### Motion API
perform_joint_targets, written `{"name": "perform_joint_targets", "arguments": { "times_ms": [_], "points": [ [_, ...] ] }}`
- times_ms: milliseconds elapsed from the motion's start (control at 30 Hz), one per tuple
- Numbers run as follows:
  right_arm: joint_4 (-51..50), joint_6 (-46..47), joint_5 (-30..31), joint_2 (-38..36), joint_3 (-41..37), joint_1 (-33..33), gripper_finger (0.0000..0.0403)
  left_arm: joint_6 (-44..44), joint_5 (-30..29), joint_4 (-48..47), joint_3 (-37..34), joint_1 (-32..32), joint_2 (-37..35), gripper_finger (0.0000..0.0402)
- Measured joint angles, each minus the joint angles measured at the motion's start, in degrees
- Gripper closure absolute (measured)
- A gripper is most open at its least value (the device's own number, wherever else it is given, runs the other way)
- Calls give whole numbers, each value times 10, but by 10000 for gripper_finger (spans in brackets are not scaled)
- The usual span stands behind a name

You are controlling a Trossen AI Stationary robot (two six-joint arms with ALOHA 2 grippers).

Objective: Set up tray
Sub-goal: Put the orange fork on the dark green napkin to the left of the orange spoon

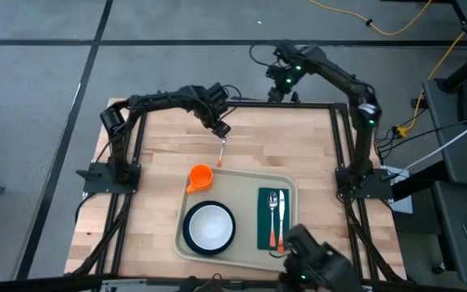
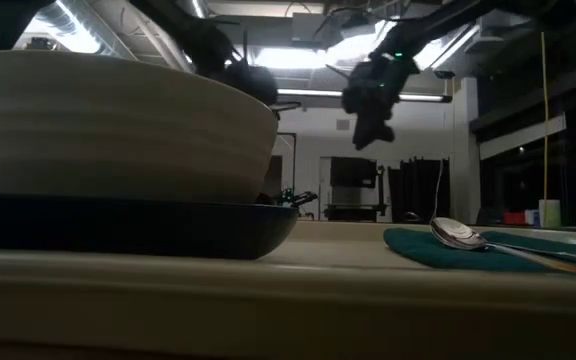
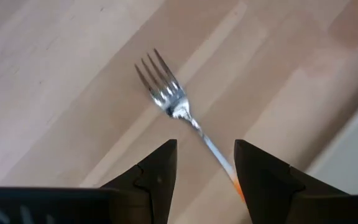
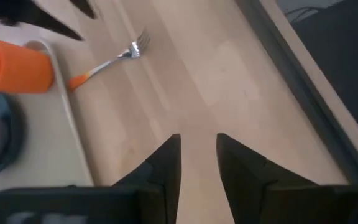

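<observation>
The left pincer (image 1: 222,130) hangs over the far middle of the counter (image 1: 156,154), its fingers (image 3: 157,177) parted a little and holding nothing. Right below it lies the fork (image 1: 220,153), flat on the bare wood, not yet on the tray (image 1: 246,180). In the left wrist view the fork's thin neck runs into the gap between the two fingers without touching either, tines (image 3: 157,81) pointing away, so the pincer is lined up over the handle.

The fork's long axis runs near to far across the counter: tines at the far end, orange handle tip at the near end, close to the tray's far rim and just beside the orange cup (image 1: 199,178). A straight drop looks like all the left arm needs, with the fingers closing across the handle's narrow width.

The right pincer (image 1: 280,88) waits at the far edge of the counter, further right, fingers (image 4: 163,171) a narrow gap apart and empty; its wrist view sees the fork well off. The left arm is plainly the nearer one.

The tray sits at the near middle of the counter, carrying a plate with a bowl (image 1: 210,226), the cup at its far left corner, and a green napkin (image 1: 263,219) with a spoon (image 1: 272,207) on the right. I'd guess the fork belongs on that napkin.
</observation>
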Motion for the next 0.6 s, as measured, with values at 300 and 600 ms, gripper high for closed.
{"name": "perform_joint_targets", "arguments": {
  "times_ms": [300, 600],
  "points": [
    [131, 23, -29, -149, -212, -18, 295, -18, -5, 110, -46, 0, -1, 246],
    [178, 28, -34, -187, -257, -18, 295, -27, 4, 78, -24, 1, 16, 206]
  ]
}}
